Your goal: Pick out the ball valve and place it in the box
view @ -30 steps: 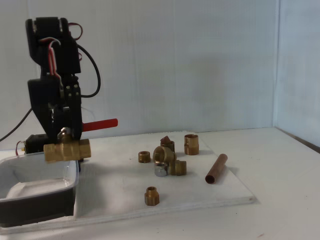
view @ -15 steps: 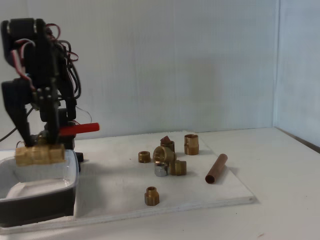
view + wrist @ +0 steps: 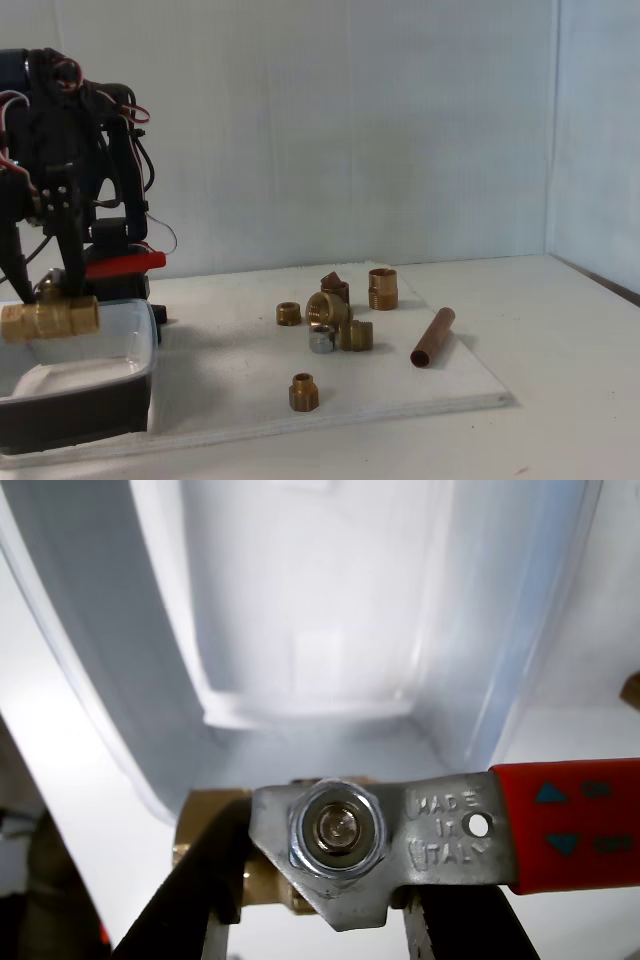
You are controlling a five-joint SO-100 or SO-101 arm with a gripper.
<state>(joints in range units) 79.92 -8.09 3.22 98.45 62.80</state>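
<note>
The fingers point(image 3: 45, 300) are clamped on the ball valve point(image 3: 50, 318), holding its brass body level above the box point(image 3: 100, 385), clear of the box floor. In the wrist view the two dark fingers point(image 3: 195, 895) grip the valve point(image 3: 345, 845) on either side of the nut, with the red lever jutting sideways and the pale inside of the box point(image 3: 300, 660) straight below.

The likely trouble is the release. Let go from this height, the heavy valve could bounce or roll, and the long lever could catch the box rim and leave it propped on the wall. The spare brass fittings point(image 3: 330, 320) and copper pipe point(image 3: 432, 338) lie well away from the box on the counter point(image 3: 560, 330), so they pose no risk.
</note>
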